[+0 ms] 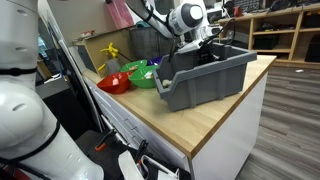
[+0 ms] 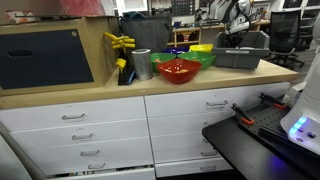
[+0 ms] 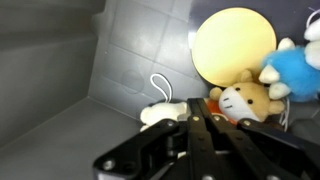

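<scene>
While the tool (image 3: 196,110) stands closed, jaws pressed together, a small tan plush animal (image 3: 240,100) lies just beside its tips inside the grey plastic bin (image 3: 110,60). Beyond it rest a yellow round disc (image 3: 233,45) and a blue plush (image 3: 295,70). Outside, the light wooden bench (image 1: 215,115) carries the bin above white drawers (image 2: 200,125).

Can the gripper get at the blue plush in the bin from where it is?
Probably yes: the gripper sits inside the grey bin, the blue plush lies uncovered close by, past the tan plush; the shut jaws would need opening.
</scene>
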Robot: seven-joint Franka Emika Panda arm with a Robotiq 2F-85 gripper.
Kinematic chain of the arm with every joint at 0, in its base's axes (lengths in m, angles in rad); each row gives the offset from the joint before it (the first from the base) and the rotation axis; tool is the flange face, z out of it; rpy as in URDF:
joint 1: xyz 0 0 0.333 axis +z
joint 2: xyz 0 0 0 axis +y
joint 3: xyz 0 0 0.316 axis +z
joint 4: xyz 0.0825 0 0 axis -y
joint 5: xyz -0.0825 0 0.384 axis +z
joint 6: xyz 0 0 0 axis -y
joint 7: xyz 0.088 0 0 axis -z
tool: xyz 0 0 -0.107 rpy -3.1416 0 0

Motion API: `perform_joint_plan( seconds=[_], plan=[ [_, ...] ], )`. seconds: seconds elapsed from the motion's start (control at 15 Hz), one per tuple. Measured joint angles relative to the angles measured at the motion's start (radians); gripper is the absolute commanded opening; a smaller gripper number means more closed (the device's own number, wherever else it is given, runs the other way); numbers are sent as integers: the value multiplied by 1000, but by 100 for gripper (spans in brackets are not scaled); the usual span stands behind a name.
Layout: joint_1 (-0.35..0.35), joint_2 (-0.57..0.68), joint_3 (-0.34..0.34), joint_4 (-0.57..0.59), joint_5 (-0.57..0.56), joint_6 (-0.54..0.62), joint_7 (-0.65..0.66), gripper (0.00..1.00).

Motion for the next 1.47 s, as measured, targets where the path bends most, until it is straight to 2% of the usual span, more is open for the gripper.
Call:
perform_joint_plan(
  seconds=[0.4,0.93,1.47],
  plan=[
    [41,-71,7,21,0,-105,4,0],
    [48,-114,18,26,0,-131,4,0],
    [73,-230,65,34,0,-215,4,0]
  ],
)
